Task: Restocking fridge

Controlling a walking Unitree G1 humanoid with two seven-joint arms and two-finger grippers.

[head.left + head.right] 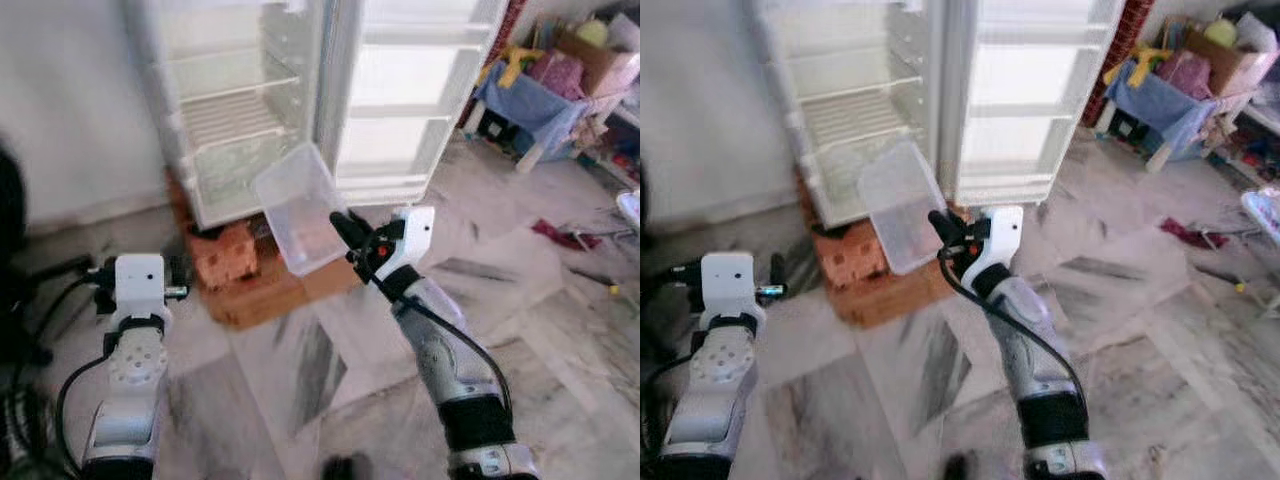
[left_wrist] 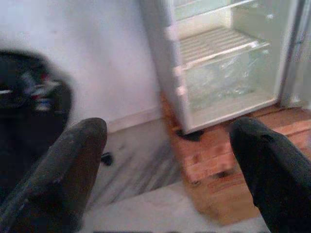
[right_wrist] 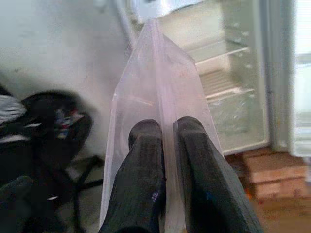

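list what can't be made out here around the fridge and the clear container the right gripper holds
- Fridge top: cut off by the upper edge in both eye views.
- Clear plastic container: edge-on in the right wrist view, so its inside is hidden there.
- Fridge underside: bricks show below it, blurred; exact support unclear.

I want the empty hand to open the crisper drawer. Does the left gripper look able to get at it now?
Probably not: no drawer shows in the fridge's bottom. The left gripper is open and points at the left edge of the open fridge, with only bare floor between; it looks far, so a step closer seems needed.

Silver arms, white wrist housings, black-fingered right tool (image 1: 345, 228).
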